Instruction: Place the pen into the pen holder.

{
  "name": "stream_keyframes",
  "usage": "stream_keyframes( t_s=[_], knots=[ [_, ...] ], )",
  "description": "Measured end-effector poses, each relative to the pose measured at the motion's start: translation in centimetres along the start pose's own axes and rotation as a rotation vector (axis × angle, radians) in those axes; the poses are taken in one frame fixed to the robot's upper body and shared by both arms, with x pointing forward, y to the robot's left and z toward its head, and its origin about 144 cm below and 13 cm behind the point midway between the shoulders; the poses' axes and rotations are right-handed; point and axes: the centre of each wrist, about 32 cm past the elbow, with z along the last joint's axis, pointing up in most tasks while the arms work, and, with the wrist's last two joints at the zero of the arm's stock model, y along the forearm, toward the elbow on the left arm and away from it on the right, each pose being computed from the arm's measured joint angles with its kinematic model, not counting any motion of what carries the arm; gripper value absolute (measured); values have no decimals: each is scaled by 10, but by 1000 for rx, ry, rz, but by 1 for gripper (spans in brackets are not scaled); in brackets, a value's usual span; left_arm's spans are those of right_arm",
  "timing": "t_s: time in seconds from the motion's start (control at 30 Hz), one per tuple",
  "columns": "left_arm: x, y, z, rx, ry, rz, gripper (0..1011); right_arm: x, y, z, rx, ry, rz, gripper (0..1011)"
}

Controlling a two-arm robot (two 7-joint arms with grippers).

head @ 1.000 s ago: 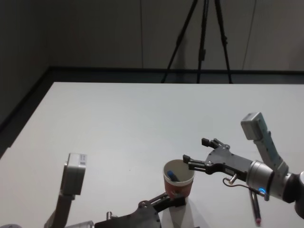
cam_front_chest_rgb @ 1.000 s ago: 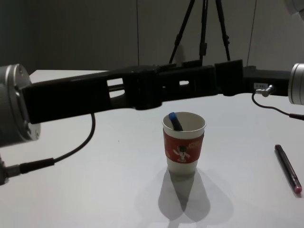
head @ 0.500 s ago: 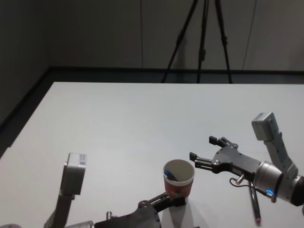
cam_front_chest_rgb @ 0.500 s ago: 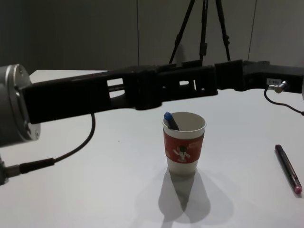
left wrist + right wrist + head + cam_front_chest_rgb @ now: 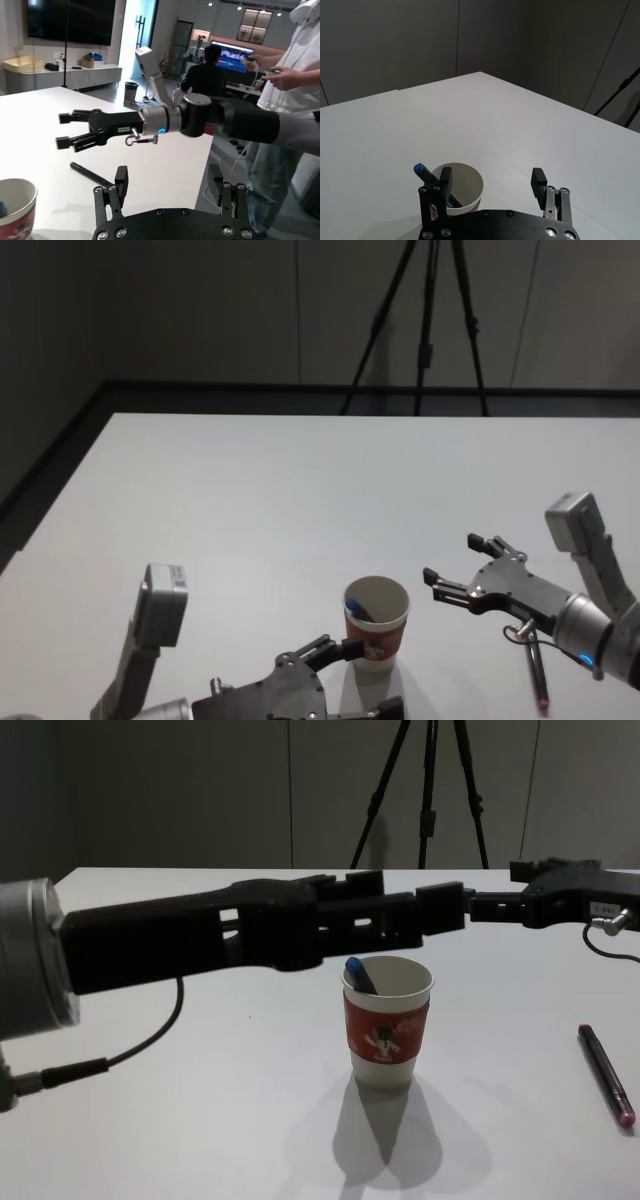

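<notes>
As blue-capped pen leans in red-sleeved white paper cup, we judge done; left gripper nearside, right gripper rightward, both spread empty.

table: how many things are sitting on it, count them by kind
pen holder: 1
pens: 2, the blue-capped pen standing in the pen holder and the dark pen lying on the table
total: 3

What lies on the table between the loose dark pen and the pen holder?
Nothing visible. The dark pen lies on bare table to the right of the pen holder; the open right gripper hovers above that stretch, not in it.
</notes>
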Motion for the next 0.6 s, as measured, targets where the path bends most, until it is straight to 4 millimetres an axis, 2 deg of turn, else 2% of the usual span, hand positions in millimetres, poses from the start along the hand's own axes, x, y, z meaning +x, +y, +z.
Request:
stream_keyframes(
  t_s=[0.6],
  knots=[
    [14,10,-13,76,-118,287,1001,-9,-39,-20,-32,-120,-211,1001]
  ],
)
